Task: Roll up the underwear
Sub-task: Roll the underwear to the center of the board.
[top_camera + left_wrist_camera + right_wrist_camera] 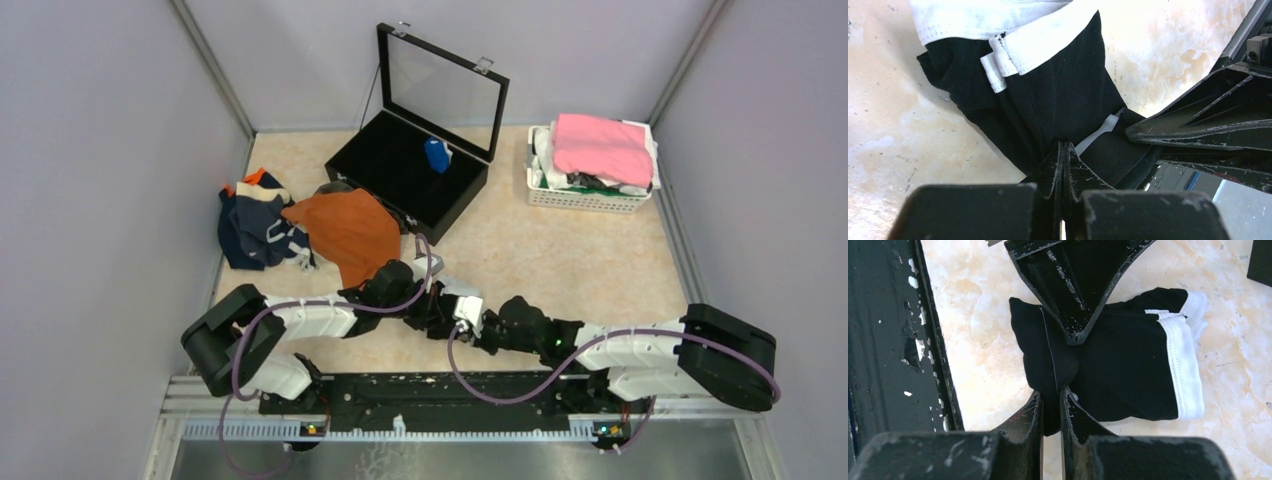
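Note:
Black underwear (1123,370) with a white waistband (1185,370) lies folded into a compact bundle on the table near the arm bases. My right gripper (1050,390) is shut on a fold of black cloth at the bundle's near edge. The left gripper (1064,145) is shut, its jaws pressed together with no cloth between them, and its tip rests against the black underwear (1063,90). From above, both grippers meet over the bundle, the left gripper (432,300) beside the right gripper (468,322), and only a bit of white shows there.
Rust-orange underwear (345,230) and a navy pile (250,225) lie at the back left. An open black box (385,175) holds a rolled blue piece (437,155). A white basket (590,197) with a pink cloth (600,148) stands back right. The black base rail (893,340) runs close by.

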`<action>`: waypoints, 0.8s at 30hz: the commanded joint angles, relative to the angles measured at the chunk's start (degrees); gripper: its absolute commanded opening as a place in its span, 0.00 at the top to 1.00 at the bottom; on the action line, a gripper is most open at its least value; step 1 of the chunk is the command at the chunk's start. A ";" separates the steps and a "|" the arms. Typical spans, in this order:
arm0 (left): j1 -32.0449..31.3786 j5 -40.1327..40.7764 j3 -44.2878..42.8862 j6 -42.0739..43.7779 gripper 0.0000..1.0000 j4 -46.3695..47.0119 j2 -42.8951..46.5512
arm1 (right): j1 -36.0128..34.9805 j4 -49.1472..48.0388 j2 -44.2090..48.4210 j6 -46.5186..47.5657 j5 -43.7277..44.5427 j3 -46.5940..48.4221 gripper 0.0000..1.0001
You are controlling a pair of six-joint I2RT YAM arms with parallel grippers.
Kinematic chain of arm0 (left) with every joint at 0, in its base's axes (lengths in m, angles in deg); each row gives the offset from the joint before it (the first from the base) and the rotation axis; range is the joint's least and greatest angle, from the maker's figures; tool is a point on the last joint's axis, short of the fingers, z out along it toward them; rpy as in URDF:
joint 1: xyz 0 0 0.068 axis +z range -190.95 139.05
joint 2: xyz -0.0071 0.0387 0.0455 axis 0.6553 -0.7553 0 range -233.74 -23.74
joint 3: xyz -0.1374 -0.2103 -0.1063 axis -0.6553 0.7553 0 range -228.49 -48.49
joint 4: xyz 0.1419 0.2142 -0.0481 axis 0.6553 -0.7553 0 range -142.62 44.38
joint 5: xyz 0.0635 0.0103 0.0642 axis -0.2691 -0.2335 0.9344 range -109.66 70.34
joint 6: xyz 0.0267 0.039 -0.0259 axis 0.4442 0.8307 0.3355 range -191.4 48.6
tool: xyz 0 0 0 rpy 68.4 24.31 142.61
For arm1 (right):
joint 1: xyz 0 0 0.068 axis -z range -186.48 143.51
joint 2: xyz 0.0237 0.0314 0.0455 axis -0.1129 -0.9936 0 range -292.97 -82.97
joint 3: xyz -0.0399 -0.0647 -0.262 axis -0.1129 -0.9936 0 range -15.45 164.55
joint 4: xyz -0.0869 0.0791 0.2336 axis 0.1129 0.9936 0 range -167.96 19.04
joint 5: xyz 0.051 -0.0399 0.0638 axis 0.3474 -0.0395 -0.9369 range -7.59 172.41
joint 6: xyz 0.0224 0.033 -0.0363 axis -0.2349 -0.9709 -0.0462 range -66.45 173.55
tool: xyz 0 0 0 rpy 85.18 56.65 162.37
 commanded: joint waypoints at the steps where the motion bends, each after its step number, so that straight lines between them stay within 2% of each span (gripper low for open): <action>1: -0.22 0.80 -0.21 0.78 1.00 1.22 -0.90 | 1.40 -2.32 0.38 -5.81 -1.86 0.95 1.00; 9: -0.22 1.87 -0.19 0.51 1.00 0.46 0.33 | 3.63 -5.36 0.47 -17.47 -2.31 -0.86 1.00; 24: -0.22 2.18 -1.07 0.17 1.00 0.38 0.04 | 9.87 -1.04 -2.65 -27.12 -6.89 -0.53 1.00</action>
